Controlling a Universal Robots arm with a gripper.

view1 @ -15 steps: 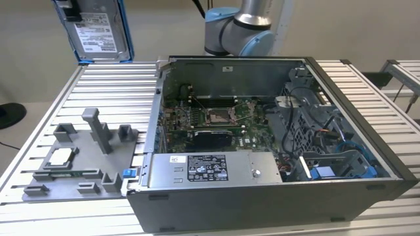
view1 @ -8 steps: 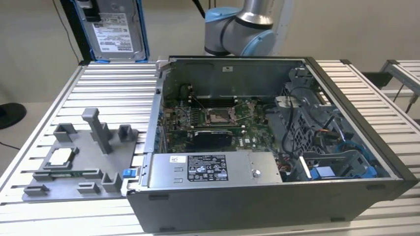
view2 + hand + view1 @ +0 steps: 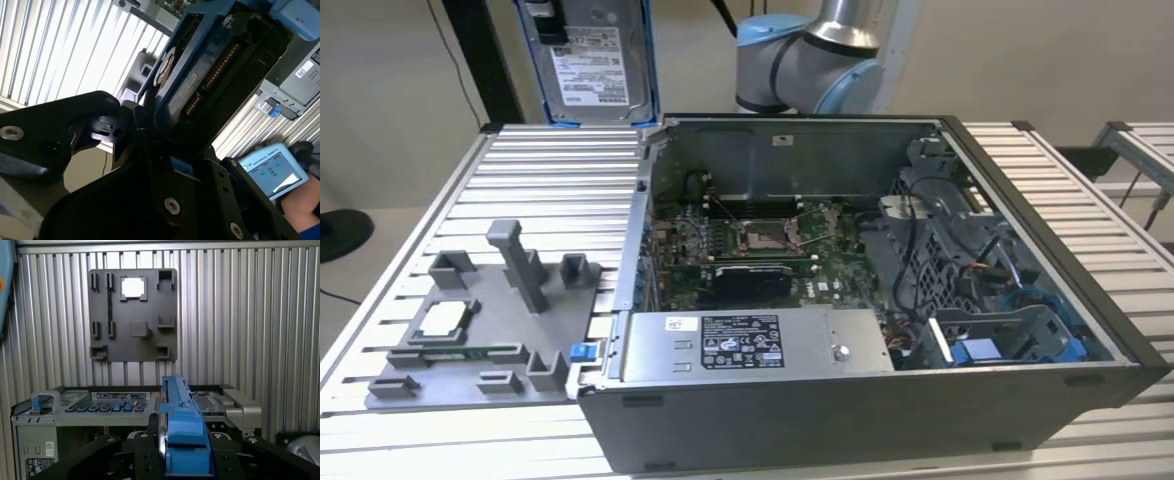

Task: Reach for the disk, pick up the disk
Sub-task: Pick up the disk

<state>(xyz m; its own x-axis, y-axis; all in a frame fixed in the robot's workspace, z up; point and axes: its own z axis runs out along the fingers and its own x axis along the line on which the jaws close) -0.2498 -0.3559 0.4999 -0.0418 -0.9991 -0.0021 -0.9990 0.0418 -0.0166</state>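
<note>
The disk (image 3: 594, 60), a silver-grey drive with a white label in a bright blue bracket, hangs upright in the air above the table's far edge, at the exterior view's upper left. In the first wrist view I see the disk (image 3: 181, 425) edge-on, and my gripper (image 3: 182, 445) is shut on it with black jaws pressing both sides. The second wrist view shows the disk's (image 3: 200, 75) dark circuit-board face rising out of the gripper (image 3: 165, 145). The robot arm (image 3: 807, 55) stands behind the case.
An open computer case (image 3: 854, 290) fills the table's middle and the exterior view's right. A grey fixture plate (image 3: 480, 320) holding a small square silver chip (image 3: 443, 318) lies at the left. A person's hand (image 3: 300, 195) holds a tablet (image 3: 272, 167) nearby.
</note>
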